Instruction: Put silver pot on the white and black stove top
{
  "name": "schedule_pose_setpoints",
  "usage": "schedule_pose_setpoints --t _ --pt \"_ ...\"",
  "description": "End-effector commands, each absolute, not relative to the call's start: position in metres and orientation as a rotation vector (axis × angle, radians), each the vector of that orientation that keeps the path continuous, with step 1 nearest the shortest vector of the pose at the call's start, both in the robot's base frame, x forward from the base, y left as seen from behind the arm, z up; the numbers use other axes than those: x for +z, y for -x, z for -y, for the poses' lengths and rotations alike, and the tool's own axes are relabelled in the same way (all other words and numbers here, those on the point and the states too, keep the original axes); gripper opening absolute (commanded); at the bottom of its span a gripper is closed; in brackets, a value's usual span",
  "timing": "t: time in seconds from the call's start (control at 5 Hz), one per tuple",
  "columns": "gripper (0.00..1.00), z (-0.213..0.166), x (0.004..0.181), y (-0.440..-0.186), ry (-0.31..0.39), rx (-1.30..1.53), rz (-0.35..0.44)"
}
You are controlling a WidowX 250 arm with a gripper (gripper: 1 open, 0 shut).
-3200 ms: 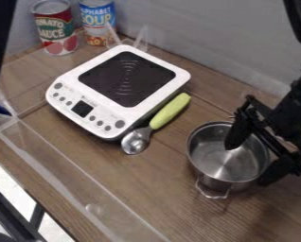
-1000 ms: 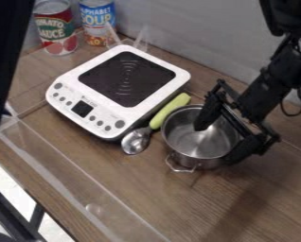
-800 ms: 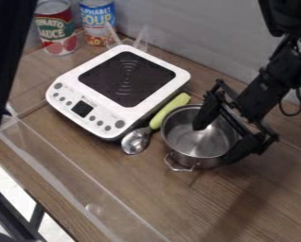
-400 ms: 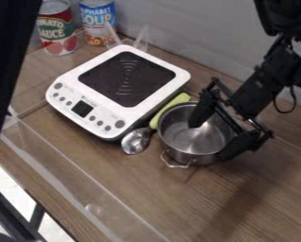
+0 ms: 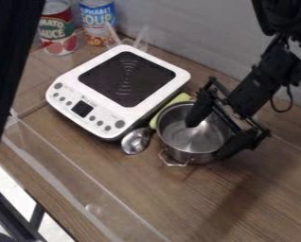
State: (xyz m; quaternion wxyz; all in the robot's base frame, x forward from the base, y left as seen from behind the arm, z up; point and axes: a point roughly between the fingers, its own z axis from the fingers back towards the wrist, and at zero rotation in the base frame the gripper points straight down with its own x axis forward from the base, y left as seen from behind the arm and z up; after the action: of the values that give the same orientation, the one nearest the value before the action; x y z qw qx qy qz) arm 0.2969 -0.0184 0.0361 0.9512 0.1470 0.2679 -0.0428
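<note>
The silver pot (image 5: 187,142) stands on the wooden table just right of the white and black stove top (image 5: 119,80), close to its front right corner. My gripper (image 5: 224,132) comes down from the upper right and stands open. Its fingers straddle the pot's right wall. One dark finger (image 5: 200,112) reaches down inside the pot, the other sits outside on the right. The pot's wire handle sticks out at its front.
A scoop with a green handle (image 5: 175,107) and metal head (image 5: 138,142) lies between the stove and the pot, touching or nearly touching the pot. Two cans (image 5: 56,25) stand behind the stove at the back left. A dark blurred shape covers the left edge.
The pot and my gripper have slid together to the left and slightly back, toward the stove and against the scoop. The jaws have stayed equally wide.
</note>
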Motion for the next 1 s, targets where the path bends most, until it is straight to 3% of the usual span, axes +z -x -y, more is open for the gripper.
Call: schedule_pose_setpoints --t 0.0,0.8 --pt "1.0 0.007 0.051 -0.306 -0.301 -0.052 -0.507" --pt "1.0 -0.004 0.051 -0.303 -0.317 -0.027 -0.543"
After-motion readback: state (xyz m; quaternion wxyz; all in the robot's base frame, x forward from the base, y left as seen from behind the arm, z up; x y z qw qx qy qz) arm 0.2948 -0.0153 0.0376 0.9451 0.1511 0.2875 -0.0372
